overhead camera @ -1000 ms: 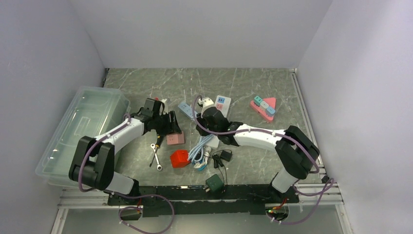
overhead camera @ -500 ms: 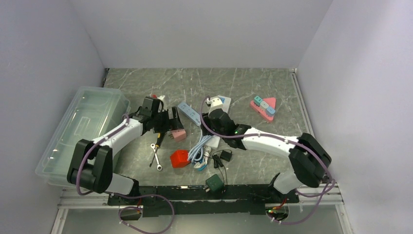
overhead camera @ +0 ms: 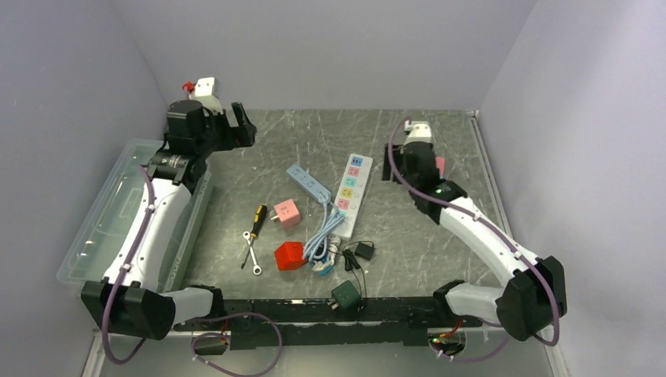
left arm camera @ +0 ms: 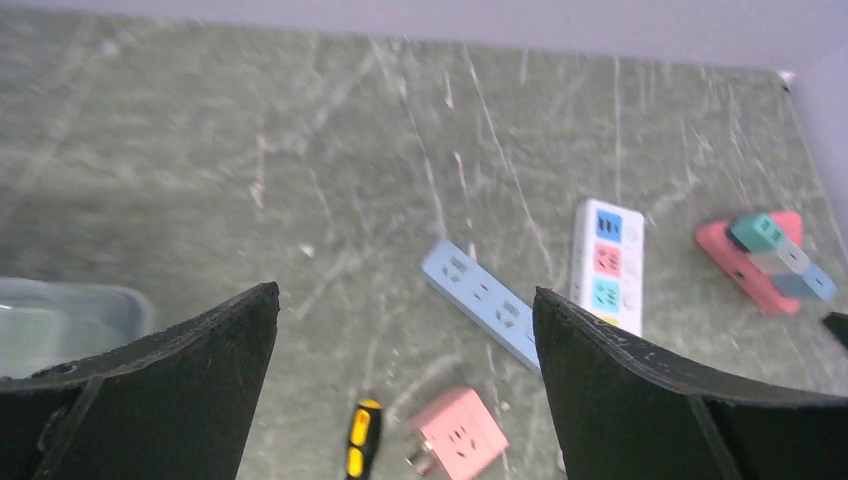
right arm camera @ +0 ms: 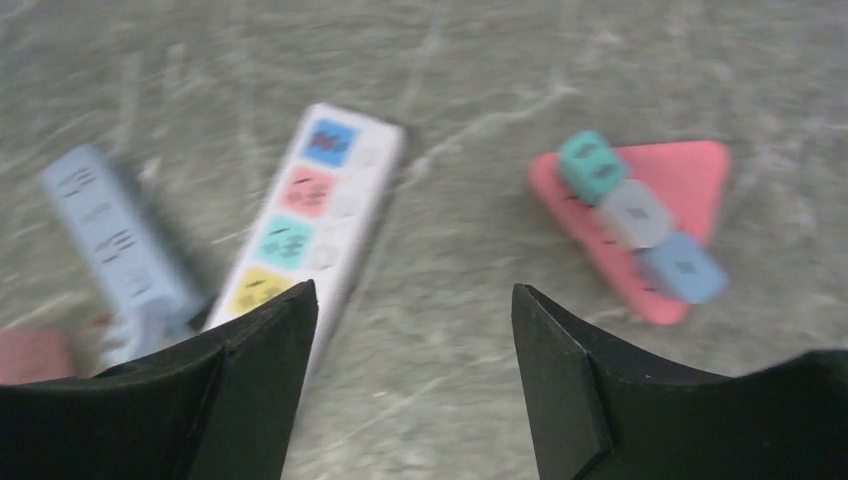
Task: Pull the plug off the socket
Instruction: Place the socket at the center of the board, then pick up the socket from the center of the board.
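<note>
Plainly, both arms hang high above the table (overhead camera: 314,133) with nothing in them. The left pincer (left arm camera: 405,295) is spread wide and empty over the far left corner, above the clear plastic bin (overhead camera: 118,228). The right pincer (right arm camera: 412,290) is not quite as wide but also empty on the far right, looking down at the pink triangular block (right arm camera: 640,215).

The pink plug cube (overhead camera: 287,213) lies loose on the table, left of centre. It is just beside the screwdriver (overhead camera: 257,217) and apart from both the blue power strip (overhead camera: 308,181) and the white power strip (overhead camera: 351,184). Its metal prongs are bare and point flat along the table toward the near left, at the screwdriver, while its own socket face looks upward. As a cube it has no real long axis. The prong line runs roughly across the white strip's length.

That strip lies flat with its coloured sockets up. Its long axis runs near to far, with the far end leaning slightly right, and its lead leaves the near end into the cable bundle (overhead camera: 322,239).

With the prongs exposed and every socket we can see on the white strip vacant, we judge the pull done. Open pincers held high fit arms standing clear of finished work.
</note>
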Controlling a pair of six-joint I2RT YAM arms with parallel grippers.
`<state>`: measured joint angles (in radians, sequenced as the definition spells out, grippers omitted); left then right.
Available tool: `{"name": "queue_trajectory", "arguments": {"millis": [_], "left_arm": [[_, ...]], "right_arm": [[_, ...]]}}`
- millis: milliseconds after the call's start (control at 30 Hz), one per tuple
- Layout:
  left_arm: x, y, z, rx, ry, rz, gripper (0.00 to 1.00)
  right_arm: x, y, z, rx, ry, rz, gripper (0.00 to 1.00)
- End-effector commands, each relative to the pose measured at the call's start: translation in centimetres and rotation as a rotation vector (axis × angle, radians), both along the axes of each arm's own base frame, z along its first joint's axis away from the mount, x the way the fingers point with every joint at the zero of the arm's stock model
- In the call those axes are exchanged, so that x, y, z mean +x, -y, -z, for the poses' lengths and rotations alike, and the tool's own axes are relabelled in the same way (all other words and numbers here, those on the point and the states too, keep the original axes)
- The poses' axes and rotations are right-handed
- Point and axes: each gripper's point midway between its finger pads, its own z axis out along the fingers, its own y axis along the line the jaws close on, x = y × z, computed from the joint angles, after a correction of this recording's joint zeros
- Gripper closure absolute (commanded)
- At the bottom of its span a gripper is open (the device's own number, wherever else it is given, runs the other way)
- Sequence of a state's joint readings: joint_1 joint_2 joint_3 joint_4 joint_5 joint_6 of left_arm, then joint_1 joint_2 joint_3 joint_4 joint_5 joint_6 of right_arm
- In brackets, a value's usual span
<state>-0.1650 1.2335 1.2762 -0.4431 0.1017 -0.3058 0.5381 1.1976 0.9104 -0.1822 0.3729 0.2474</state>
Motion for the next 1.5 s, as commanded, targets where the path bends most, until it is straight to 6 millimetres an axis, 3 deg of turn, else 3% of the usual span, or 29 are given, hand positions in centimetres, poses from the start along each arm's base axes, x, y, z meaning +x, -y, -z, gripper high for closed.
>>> {"name": "queue_trajectory", "arguments": {"millis": [0, 200, 333, 567, 800, 1100, 1300, 1467], "left_arm": [[-0.1, -2.5, 1.0, 0.158, -0.033, -0.041, 0.0], [-0.1, -3.2, 5.4, 0.2, 0.022, -0.052, 0.0], [-0.4, -3.4, 5.6, 0.213, 0.008, -0.053, 0.0], [-0.6, -3.5, 6.2, 0.217, -0.019, -0.051, 0.0], [-0.7, -3.3, 6.0, 0.217, -0.017, -0.036, 0.0], [-0.7, -3.2, 6.1, 0.209, -0.028, -0.04, 0.0], [-0.7, -3.0, 6.1, 0.2, -0.03, -0.029, 0.0], [-0.7, -2.7, 6.2, 0.189, -0.034, -0.018, 0.0]], "right_arm": [[2.1, 5.5, 0.0, -0.077, -0.062, 0.056, 0.23], [4.9, 11.5, 4.0, -0.293, -0.28, 0.043, 0.27], [6.4, 12.3, 5.4, -0.364, -0.308, -0.029, 0.23], [8.7, 13.7, 9.6, -0.479, -0.45, -0.099, 0.23], [9.5, 15.1, 13.0, -0.515, -0.557, -0.099, 0.31], [7.9, 14.0, 14.6, -0.434, -0.617, -0.076, 0.58], [5.3, 11.0, 15.4, -0.393, -0.655, -0.084, 0.63], [2.6, 7.5, 14.8, -0.378, -0.662, -0.116, 0.68]]}}
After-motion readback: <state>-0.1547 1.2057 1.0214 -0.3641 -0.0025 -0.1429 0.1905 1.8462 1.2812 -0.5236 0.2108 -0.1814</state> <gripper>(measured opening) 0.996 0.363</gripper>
